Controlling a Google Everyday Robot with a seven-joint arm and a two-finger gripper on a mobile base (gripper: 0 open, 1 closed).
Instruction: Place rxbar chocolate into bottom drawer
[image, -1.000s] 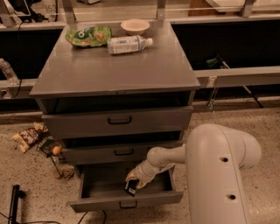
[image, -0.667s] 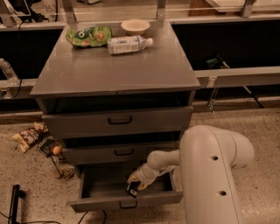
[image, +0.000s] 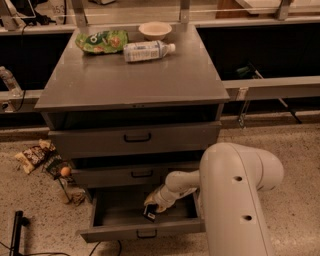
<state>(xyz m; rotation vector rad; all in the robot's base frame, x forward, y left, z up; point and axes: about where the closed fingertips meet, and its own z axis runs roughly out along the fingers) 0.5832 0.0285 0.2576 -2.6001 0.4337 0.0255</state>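
Observation:
The bottom drawer (image: 115, 231) of the grey cabinet is pulled open, with a small dark handle on its front. My gripper (image: 151, 209) reaches down into it from the right, at the end of my white arm. A small black-wrapped rxbar chocolate (image: 149, 214) with a pale label patch sits at the gripper's tip, low inside the drawer near its floor. The gripper's body hides where the bar is touched.
On the cabinet top (image: 130, 80) lie a green snack bag (image: 102, 41), a white-labelled bottle (image: 145, 50) on its side and a small bowl (image: 155, 30). The two upper drawers (image: 135, 138) are closed. Snack wrappers (image: 35, 156) lie on the floor at left.
My arm has pushed a little further left and down into the bottom drawer, carrying the bar lower toward the drawer floor.

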